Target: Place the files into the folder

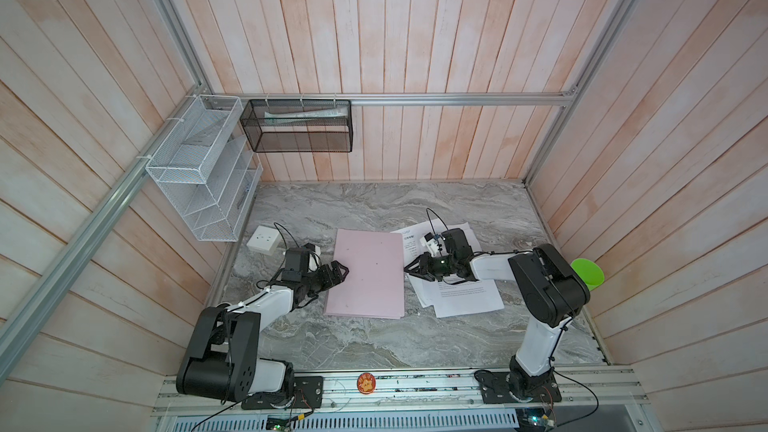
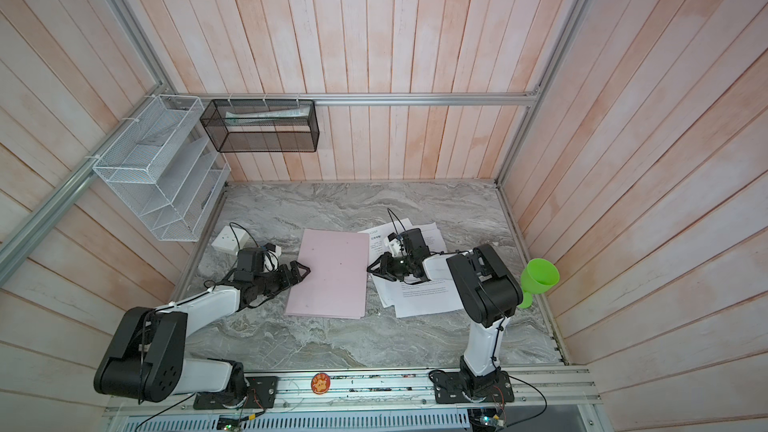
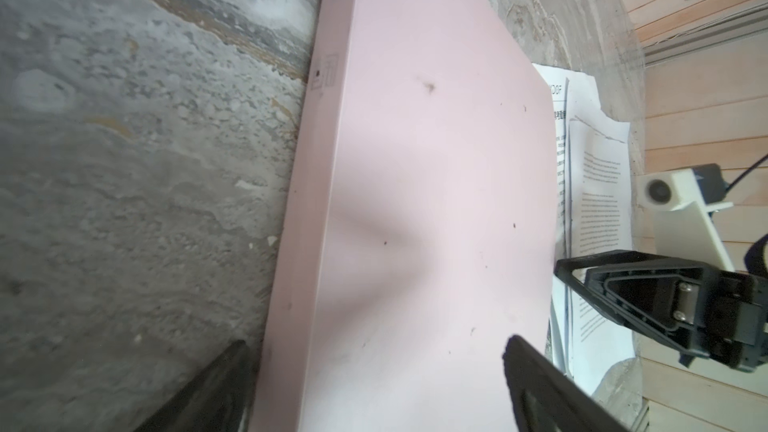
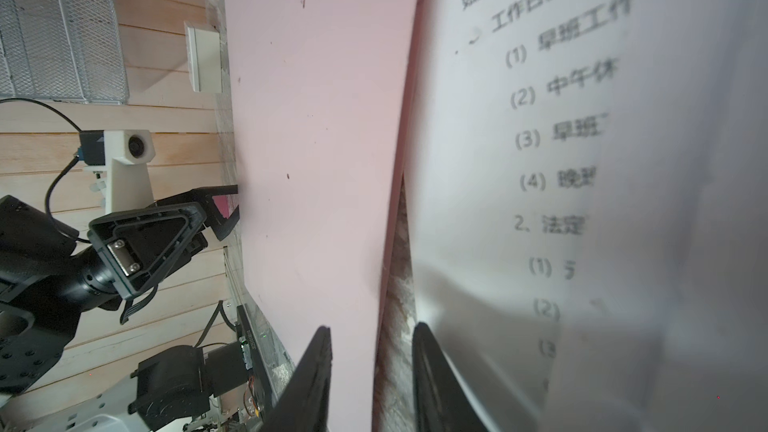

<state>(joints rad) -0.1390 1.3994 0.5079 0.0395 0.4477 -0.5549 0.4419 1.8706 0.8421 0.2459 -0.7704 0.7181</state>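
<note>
The folder (image 1: 368, 272) lies closed and flat in the middle of the tabletop (image 1: 374, 209), and nothing white shows inside it or under its cover. The files (image 1: 465, 297) lie loose and fanned just beside its right edge, partly under the right arm, so none has gone in yet. The right gripper (image 1: 409, 270) sits at that right edge, its jaws part-way apart and astride the edge, one over the pink cover and one toward the paper, grasping nothing that I can see. The left gripper (image 1: 343, 272) sits at the opposite edge, its jaws released wide and empty. By my reading the task is barely begun: the cover has to be lifted, the sheets gathered and slid in, and the cover shut.
</note>
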